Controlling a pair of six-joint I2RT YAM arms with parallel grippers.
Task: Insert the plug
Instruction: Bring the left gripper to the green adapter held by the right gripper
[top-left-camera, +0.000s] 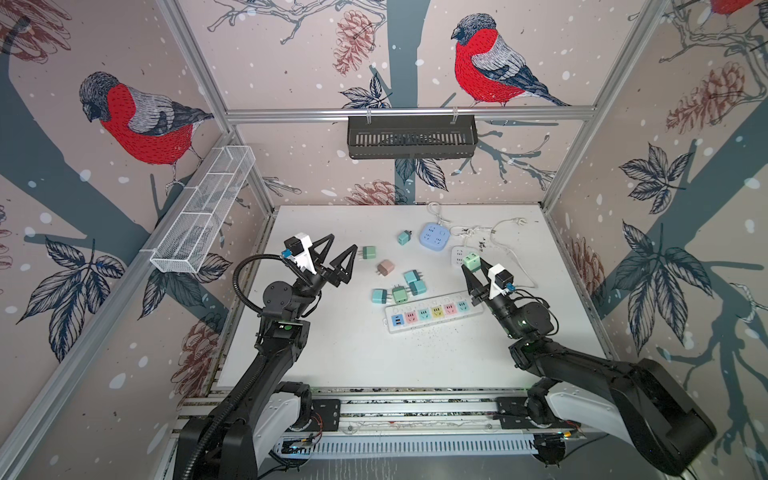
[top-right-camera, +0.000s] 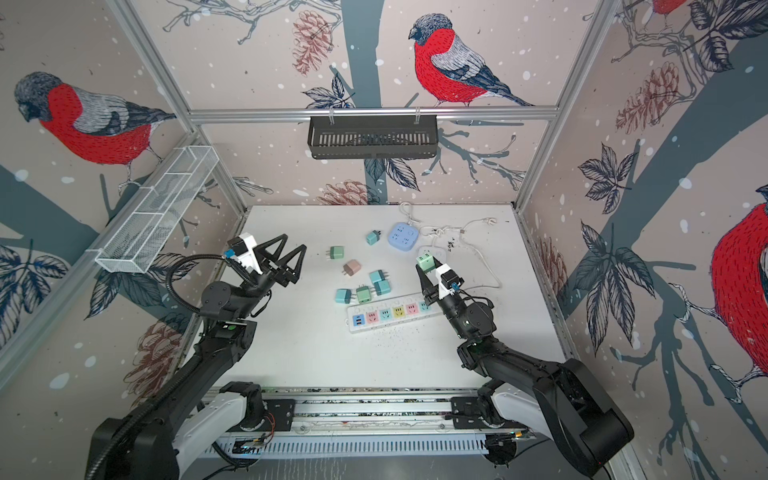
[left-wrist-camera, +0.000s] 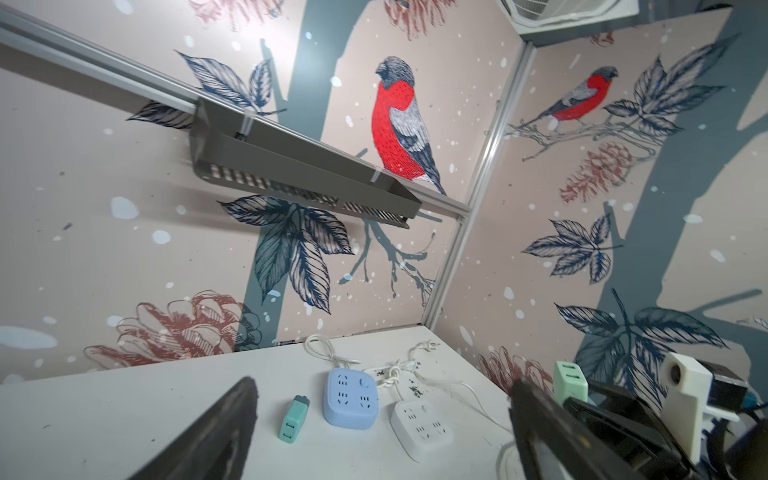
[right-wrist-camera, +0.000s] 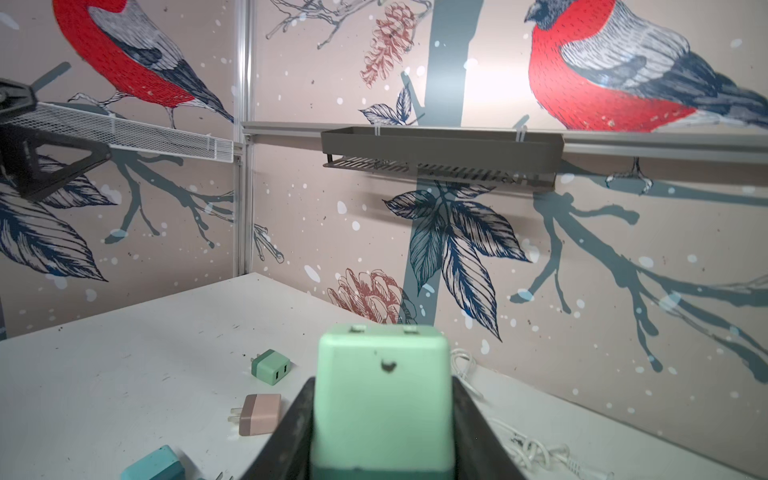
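My right gripper (top-left-camera: 473, 266) (right-wrist-camera: 382, 388) is shut on a light green plug (top-left-camera: 471, 262) (top-right-camera: 424, 262) (right-wrist-camera: 382, 395) and holds it in the air, over the white square socket (top-left-camera: 458, 254). The plug's prongs are hidden. The long white power strip (top-left-camera: 432, 311) (top-right-camera: 390, 312), with coloured sockets, lies on the table just nearer than that gripper. My left gripper (top-left-camera: 343, 243) (top-right-camera: 294, 242) (left-wrist-camera: 382, 382) is open and empty, raised over the table's left side. In the left wrist view the held plug (left-wrist-camera: 570, 380) shows beside my right arm.
Loose plugs lie mid-table: green (top-left-camera: 368, 252), teal (top-left-camera: 403, 237), pink (top-left-camera: 385, 267), and a cluster (top-left-camera: 405, 286) by the strip. A blue square socket (top-left-camera: 434, 236) (left-wrist-camera: 351, 397) and white cables (top-left-camera: 513, 249) are at the back right. A black basket (top-left-camera: 411, 137) and a wire basket (top-left-camera: 203, 212) hang on the walls.
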